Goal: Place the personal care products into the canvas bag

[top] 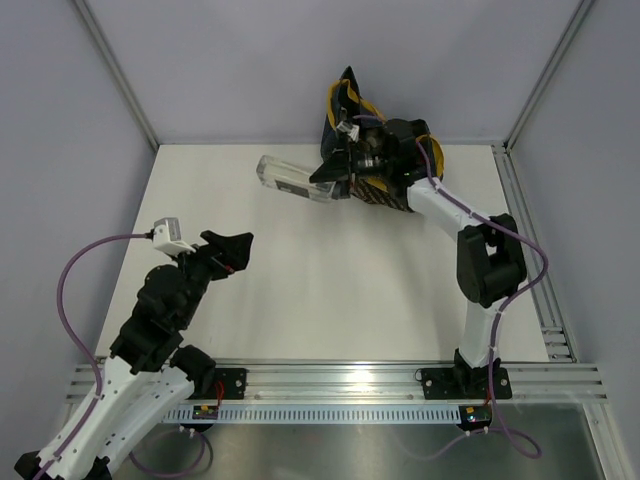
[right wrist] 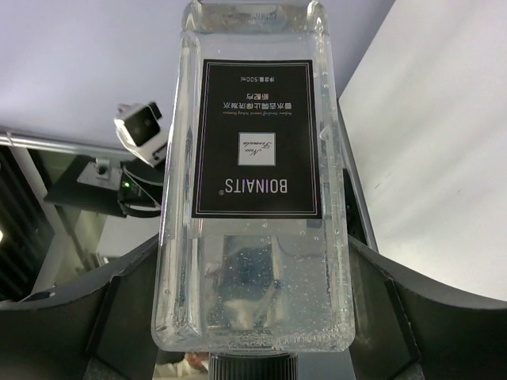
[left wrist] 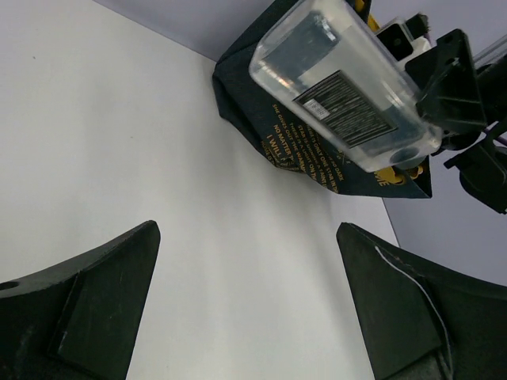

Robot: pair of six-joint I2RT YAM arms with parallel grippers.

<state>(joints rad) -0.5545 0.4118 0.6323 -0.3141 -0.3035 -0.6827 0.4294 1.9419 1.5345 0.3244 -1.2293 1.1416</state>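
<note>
My right gripper (top: 337,170) is shut on the clear flat black-labelled bottle (top: 290,178) and holds it level in the air, base pointing left, just in front of the canvas bag (top: 345,105). The navy bag with yellow trim lies at the back of the table, partly hidden behind the right wrist. In the right wrist view the bottle (right wrist: 253,182) sits between both fingers (right wrist: 119,309), its black cap towards the wrist. In the left wrist view the bottle (left wrist: 341,87) hangs in front of the bag (left wrist: 317,162). My left gripper (top: 232,250) is open and empty at the near left (left wrist: 247,293). No other bottles show.
The white table (top: 300,290) is closed in by pale walls with aluminium posts at the back corners. A metal rail (top: 350,380) runs along the near edge and another along the right side (top: 535,260).
</note>
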